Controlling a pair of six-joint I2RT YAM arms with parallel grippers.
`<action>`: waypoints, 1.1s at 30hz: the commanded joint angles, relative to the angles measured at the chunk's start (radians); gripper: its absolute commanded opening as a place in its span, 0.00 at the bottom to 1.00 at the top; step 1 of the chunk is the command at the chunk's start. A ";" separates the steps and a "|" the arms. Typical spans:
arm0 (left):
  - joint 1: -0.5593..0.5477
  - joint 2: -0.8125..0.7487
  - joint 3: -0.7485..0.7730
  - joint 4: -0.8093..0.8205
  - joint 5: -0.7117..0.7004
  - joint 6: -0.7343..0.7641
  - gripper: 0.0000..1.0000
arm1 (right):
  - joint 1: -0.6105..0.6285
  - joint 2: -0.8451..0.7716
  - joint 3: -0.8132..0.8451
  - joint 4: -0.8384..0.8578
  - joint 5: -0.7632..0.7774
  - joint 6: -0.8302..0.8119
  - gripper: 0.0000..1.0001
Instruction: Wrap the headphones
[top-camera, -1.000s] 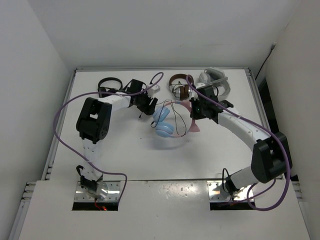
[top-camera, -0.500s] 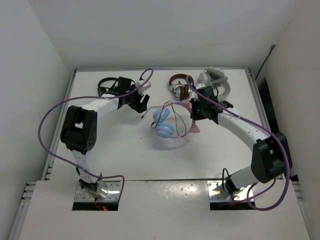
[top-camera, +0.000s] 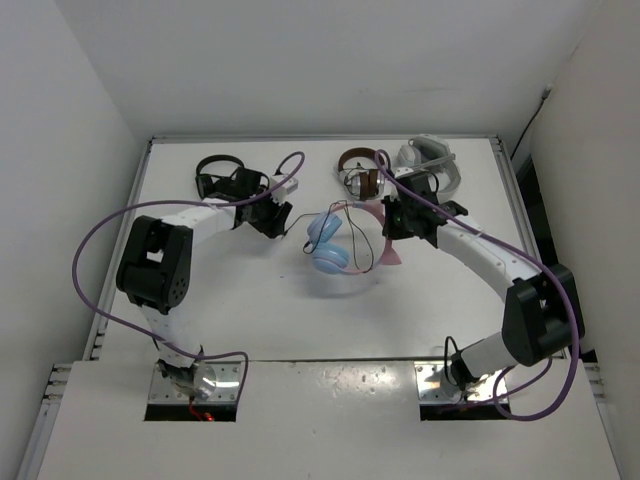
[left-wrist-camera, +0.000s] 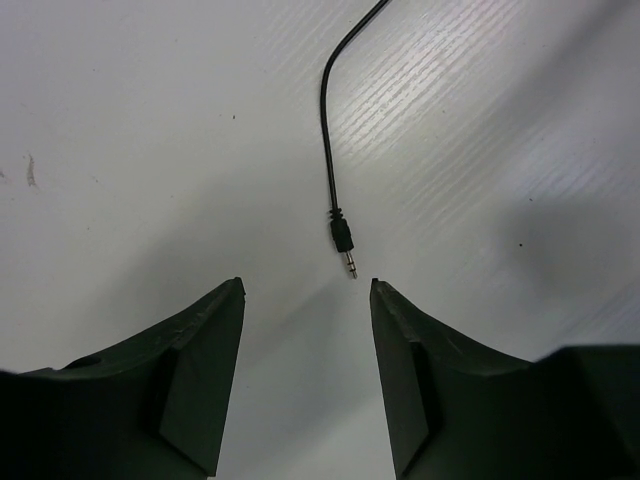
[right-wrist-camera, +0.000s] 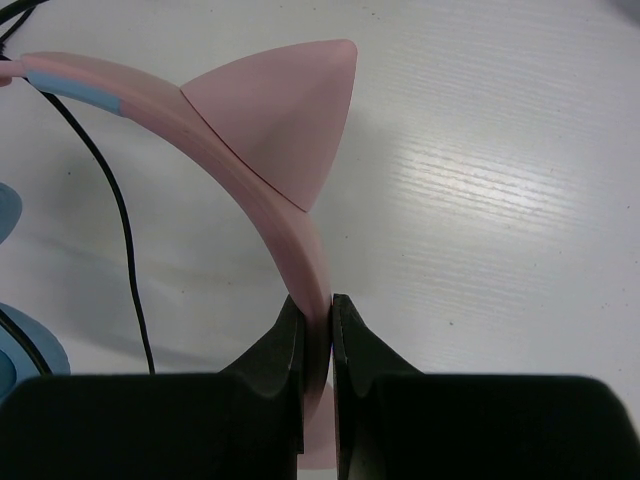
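Top external: high behind the arm bases, looking down on the whole table.
Left wrist: close, facing down at the cable plug.
Right wrist: very close on the pink headband.
Shared: headphones, in top and right-wrist views.

- Mid-table: headphones.
- At 9 o'clock of them, flat on the table: cable plug, just ahead of left gripper.
- At 3 o'clock: right gripper, astride the headband.
- At 10 o'clock, well apart: second pair.
- At 12 o'clock: third pair.
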 joint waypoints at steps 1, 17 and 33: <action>-0.010 0.004 0.020 0.034 0.002 -0.017 0.59 | -0.005 -0.024 0.021 0.072 -0.019 0.044 0.00; -0.058 0.102 0.062 0.044 -0.009 -0.026 0.50 | -0.014 -0.005 0.030 0.072 -0.028 0.053 0.00; -0.058 0.149 0.080 0.044 -0.029 -0.026 0.36 | -0.014 -0.005 0.030 0.072 -0.028 0.053 0.00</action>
